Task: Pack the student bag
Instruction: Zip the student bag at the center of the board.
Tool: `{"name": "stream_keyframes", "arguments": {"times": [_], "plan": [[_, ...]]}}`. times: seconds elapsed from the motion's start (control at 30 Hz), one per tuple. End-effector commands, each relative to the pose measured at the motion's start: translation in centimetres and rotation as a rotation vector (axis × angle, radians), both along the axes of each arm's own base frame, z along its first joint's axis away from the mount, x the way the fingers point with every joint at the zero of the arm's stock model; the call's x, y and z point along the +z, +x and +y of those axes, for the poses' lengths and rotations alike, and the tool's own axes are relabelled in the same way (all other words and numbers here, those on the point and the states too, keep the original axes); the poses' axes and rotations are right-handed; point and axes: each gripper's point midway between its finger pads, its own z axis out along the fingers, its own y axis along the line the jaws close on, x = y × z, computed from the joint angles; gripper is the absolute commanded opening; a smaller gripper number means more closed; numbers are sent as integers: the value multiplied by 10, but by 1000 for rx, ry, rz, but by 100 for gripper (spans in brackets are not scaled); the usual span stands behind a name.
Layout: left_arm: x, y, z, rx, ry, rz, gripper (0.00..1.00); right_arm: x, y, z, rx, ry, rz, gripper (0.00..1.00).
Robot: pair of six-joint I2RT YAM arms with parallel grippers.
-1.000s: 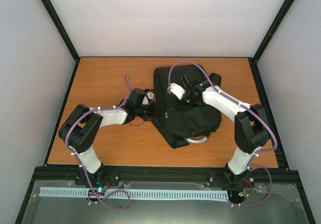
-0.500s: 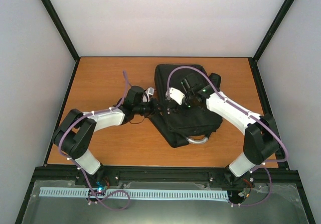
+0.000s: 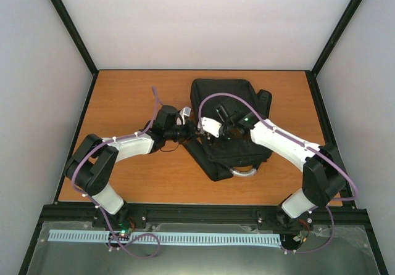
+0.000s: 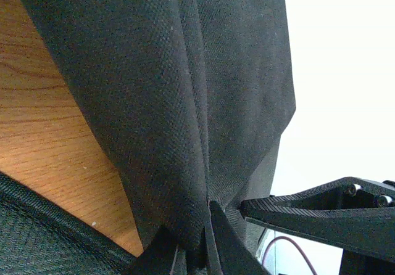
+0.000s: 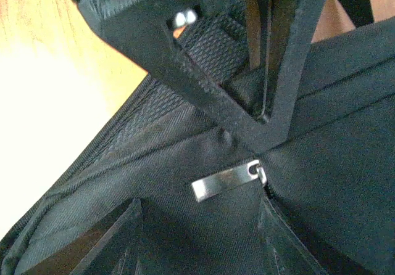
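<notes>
student bag point(image 3: 228, 102): opening stage, nothing visibly packed.
left gripper point(image 4: 192, 243) pinches bag fabric; right gripper point(image 5: 197, 238), jaws apart, over zip pull point(image 5: 223, 181).

The student bag point(image 3: 225, 93) lies on the bench point(image 3: 129, 96). The left pincer point(image 4: 197, 250) sits at the bag's left edge; the right pincer point(image 5: 200, 238) hangs over the bag's left part, above its zip pull point(image 5: 225, 181).

Matt woven cloth student bag point(image 3: 225, 90), shiny metal zip pull point(image 5: 222, 182), possibly laminate wood table point(image 3: 129, 96)
</notes>
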Motion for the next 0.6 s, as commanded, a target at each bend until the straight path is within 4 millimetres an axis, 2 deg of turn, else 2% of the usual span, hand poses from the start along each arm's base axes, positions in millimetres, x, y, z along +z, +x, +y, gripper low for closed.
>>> {"name": "stream_keyframes", "arguments": {"times": [0.0,0.4,0.57], "plan": [[70,3,-20,-67,-138,-184,1,7,6,9,21,-7,-93,54],[78,-4,-25,-94,-144,-203,1,-7,12,8,30,-120,-228,44],[72,-4,-25,-89,-133,-195,1,0,18,4,-4,-130,-284,37]]}}
